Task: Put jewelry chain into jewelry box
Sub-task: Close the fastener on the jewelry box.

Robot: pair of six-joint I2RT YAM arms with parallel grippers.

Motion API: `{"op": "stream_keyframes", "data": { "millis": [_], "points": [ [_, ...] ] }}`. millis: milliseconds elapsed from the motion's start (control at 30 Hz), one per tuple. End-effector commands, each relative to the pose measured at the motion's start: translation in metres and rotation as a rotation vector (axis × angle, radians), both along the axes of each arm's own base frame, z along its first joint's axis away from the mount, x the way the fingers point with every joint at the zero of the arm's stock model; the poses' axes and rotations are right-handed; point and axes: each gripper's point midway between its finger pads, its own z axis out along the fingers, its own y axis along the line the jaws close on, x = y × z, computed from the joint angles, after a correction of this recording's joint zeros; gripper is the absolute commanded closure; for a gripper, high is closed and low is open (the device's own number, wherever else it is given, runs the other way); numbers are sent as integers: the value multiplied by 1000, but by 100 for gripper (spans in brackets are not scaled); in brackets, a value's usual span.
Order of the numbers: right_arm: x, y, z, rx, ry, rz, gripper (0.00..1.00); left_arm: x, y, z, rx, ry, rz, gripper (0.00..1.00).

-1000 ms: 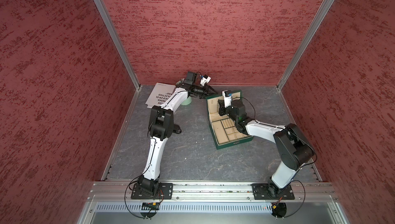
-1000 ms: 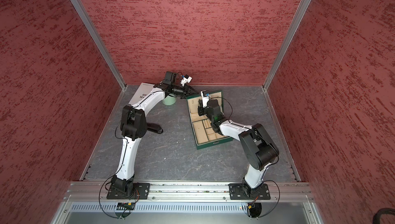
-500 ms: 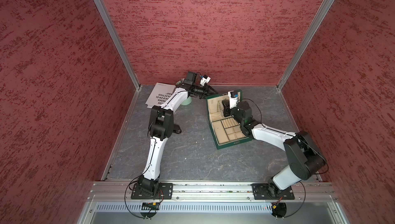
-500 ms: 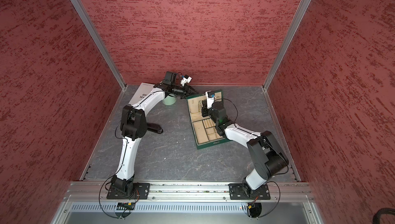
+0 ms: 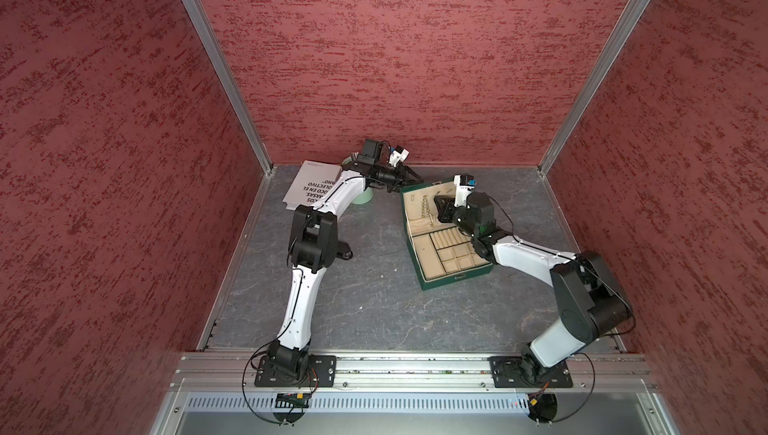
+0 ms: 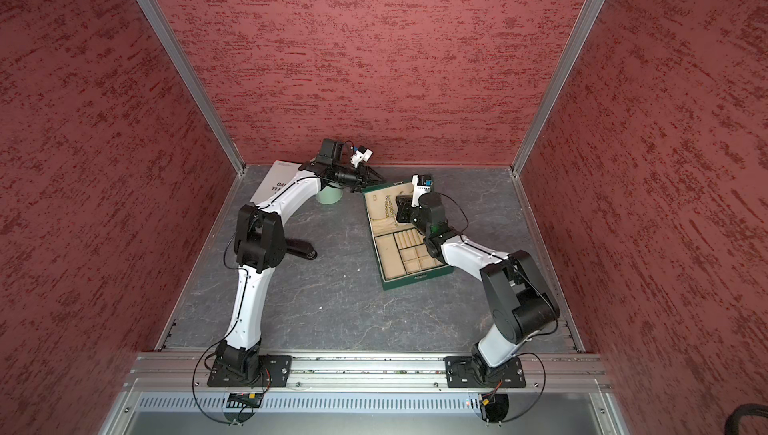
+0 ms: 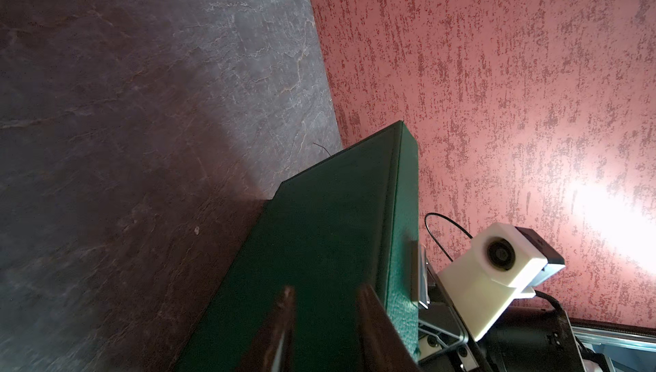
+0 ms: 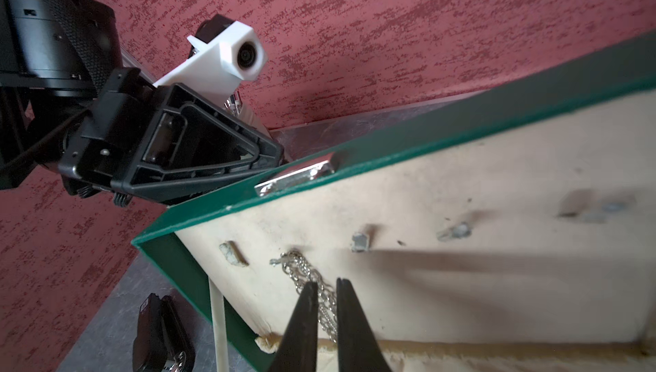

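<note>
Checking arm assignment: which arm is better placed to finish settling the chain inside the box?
Right. The right gripper sits at the chain, which hangs from a hook inside the jewelry box lid, jaws slightly apart. The left gripper is behind the lid, so the lid blocks it.

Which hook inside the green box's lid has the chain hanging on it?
The second small metal hook from the visible corner of the dark green jewelry box lid: the thin silvery link chain hangs from it; the others are bare.

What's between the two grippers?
The raised jewelry box lid, jewelry chain hanging on its lining: left gripper behind, right gripper in front. Right wrist view shows it.
</note>
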Motion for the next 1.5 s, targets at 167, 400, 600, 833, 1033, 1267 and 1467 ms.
{"op": "stream_keyframes", "data": {
  "millis": [167,400,600,833,1033,1267,1467],
  "points": [
    [9,17,12,75,3,58,85,-4,-1,4,2,-5,-4,68],
    [11,18,4,57,24,58,85,-4,-1,4,1,-5,-6,68],
    [17,17,7,61,15,40,85,-5,-2,5,-1,-6,-11,68],
    [23,23,11,64,10,47,85,-7,-3,6,-4,-6,-19,69],
    [24,27,8,58,22,45,85,-8,-4,6,-6,-6,-24,69],
    [15,12,21,34,-35,-4,84,-6,-1,5,1,-4,-13,69],
    [0,1,26,13,-54,-13,82,-4,1,6,3,-7,-4,69]
  ]
}}
